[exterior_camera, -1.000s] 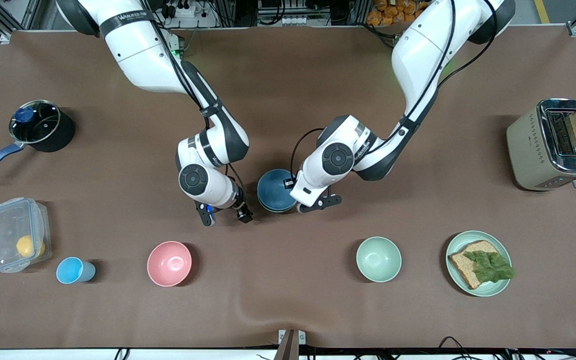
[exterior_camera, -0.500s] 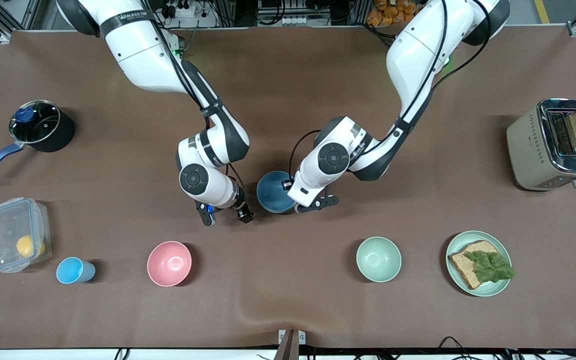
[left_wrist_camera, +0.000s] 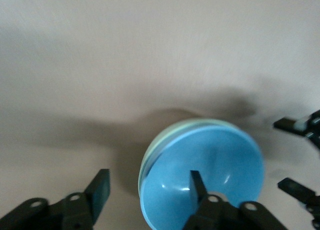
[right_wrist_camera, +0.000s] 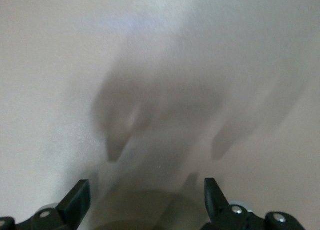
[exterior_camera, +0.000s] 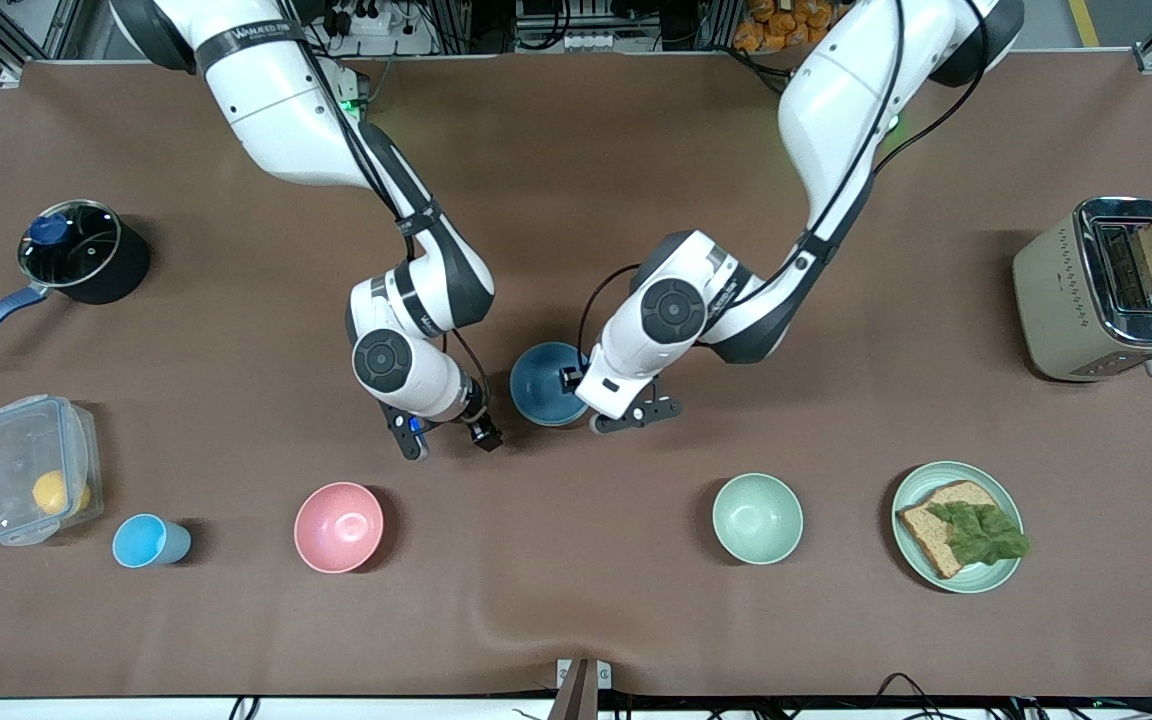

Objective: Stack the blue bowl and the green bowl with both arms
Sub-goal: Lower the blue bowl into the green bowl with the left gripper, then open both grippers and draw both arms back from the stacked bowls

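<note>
The blue bowl point(exterior_camera: 548, 383) sits nested in the green bowl point(left_wrist_camera: 150, 152) near the middle of the table point(exterior_camera: 576, 150); in the left wrist view a thin sage rim shows around the blue one. The left gripper point(exterior_camera: 604, 402) is low at the stack's edge toward the left arm's end, its fingers point(left_wrist_camera: 196, 182) spread wide — one inside the blue bowl, the other outside the rim, pinching nothing. The right gripper point(exterior_camera: 443, 436) hangs over bare table just beside the stack, toward the right arm's end, fingers point(right_wrist_camera: 78, 196) parted and empty. The right arm's upper link bears a black band with white lettering, too small to read surely. Nearer the front camera stand a pink bowl point(exterior_camera: 338, 526) and a pale mint bowl point(exterior_camera: 757, 518) — well apart
</note>
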Controlling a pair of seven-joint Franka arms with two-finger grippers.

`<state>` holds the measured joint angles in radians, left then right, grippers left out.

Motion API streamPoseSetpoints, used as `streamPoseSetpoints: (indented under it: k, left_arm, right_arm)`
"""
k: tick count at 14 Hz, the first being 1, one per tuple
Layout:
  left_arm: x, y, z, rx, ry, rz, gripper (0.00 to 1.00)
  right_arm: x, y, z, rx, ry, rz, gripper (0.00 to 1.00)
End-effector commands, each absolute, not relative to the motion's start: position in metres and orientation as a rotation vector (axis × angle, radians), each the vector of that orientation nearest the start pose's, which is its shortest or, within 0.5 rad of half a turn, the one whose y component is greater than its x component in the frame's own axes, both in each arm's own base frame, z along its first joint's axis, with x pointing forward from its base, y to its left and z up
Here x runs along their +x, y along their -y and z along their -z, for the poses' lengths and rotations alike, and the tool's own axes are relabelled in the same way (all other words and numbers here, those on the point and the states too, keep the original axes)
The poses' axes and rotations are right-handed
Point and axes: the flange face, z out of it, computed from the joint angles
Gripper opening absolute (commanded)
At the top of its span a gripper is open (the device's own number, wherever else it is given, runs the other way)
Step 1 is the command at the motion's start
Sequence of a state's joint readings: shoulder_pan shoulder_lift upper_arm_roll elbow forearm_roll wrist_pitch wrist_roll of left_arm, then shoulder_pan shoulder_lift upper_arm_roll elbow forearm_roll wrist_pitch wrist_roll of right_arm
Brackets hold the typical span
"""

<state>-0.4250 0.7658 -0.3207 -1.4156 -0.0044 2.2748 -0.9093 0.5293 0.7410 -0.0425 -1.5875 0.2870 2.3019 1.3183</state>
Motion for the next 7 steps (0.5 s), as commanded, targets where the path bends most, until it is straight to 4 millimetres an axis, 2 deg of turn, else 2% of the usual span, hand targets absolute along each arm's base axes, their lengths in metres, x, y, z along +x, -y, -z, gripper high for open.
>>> streamPoseSetpoints:
  k: [1, 2, 3, 5, 7]
  left_arm:
    - [0.592, 0.420, -0.348, -3.301, 0.496, -0.037, 1.00]
    - [0.601, 0.393, -0.373, -3.273, 0.538, -0.038, 1.00]
    - [0.602, 0.371, -0.402, -3.243, 0.568, -0.041, 1.00]
    - [0.599, 0.327, -0.456, -3.143, 0.554, 0.046, 1.00]
    - [0.596, 0.282, -0.500, -3.080, 0.572, 0.055, 1.00]
  right_arm:
    - [0.616, -0.317, -0.222, -2.759, -1.313, -0.271, 1.00]
    - [0.619, -0.310, -0.237, -2.794, -1.226, -0.275, 1.00]
    - [0.625, -0.292, -0.254, -2.835, -1.137, -0.280, 1.00]
    - [0.635, -0.255, -0.293, -2.897, -0.935, -0.295, 1.00]
    - [0.638, -0.223, -0.336, -2.925, -0.750, -0.300, 1.00]
